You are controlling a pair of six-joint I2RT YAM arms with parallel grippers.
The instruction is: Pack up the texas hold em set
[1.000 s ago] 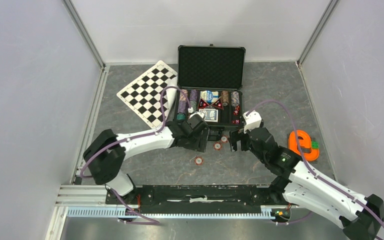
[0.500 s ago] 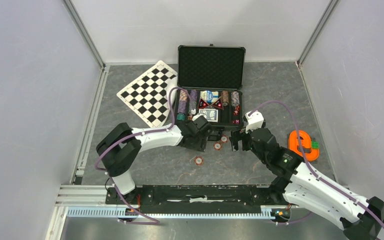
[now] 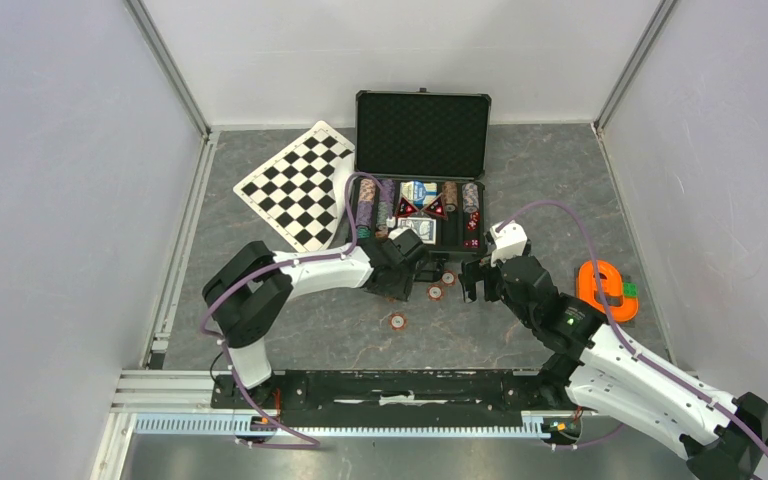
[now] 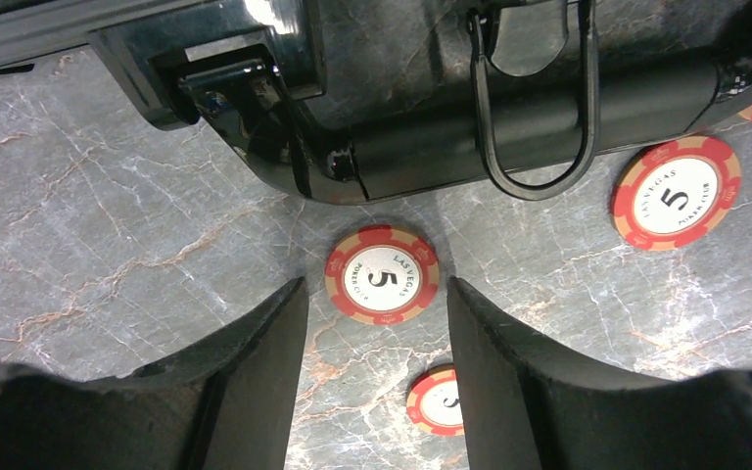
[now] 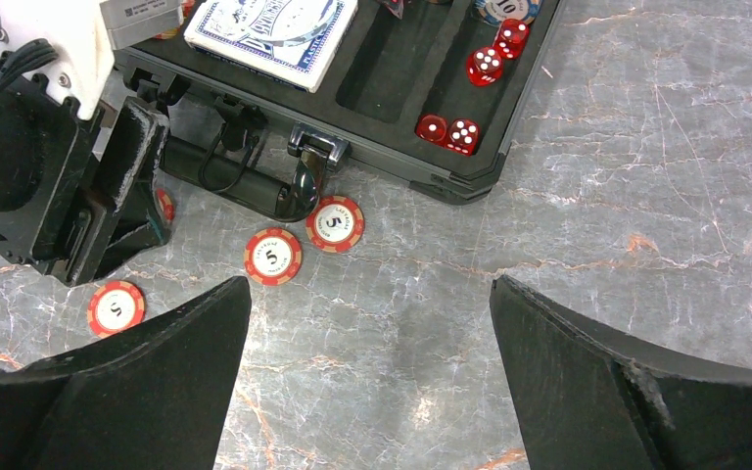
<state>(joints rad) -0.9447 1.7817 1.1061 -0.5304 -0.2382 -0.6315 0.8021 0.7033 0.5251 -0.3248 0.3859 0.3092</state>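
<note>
The black case (image 3: pixel 422 190) lies open with its foam lid upright; chip rows, a card deck (image 5: pixel 272 24) and red dice (image 5: pixel 450 132) sit in it. Loose red poker chips lie in front of its handle (image 4: pixel 534 108). My left gripper (image 4: pixel 375 294) is open low over the table, with one chip (image 4: pixel 383 275) flat at its fingertips, not gripped. A second chip (image 4: pixel 438 401) shows partly behind the right finger, and another chip (image 4: pixel 677 193) lies further right. My right gripper (image 5: pixel 370 289) is wide open over bare table, near two chips (image 5: pixel 272 256) (image 5: pixel 334 223).
A black-and-white checkered board (image 3: pixel 298 185) lies left of the case. An orange object (image 3: pixel 607 290) sits at the right by my right arm. One chip (image 3: pixel 397 321) lies alone nearer the bases. Grey walls close in three sides.
My left arm has reached further right toward the chips by the case handle, and its jaws have narrowed. The right gripper has barely moved.
</note>
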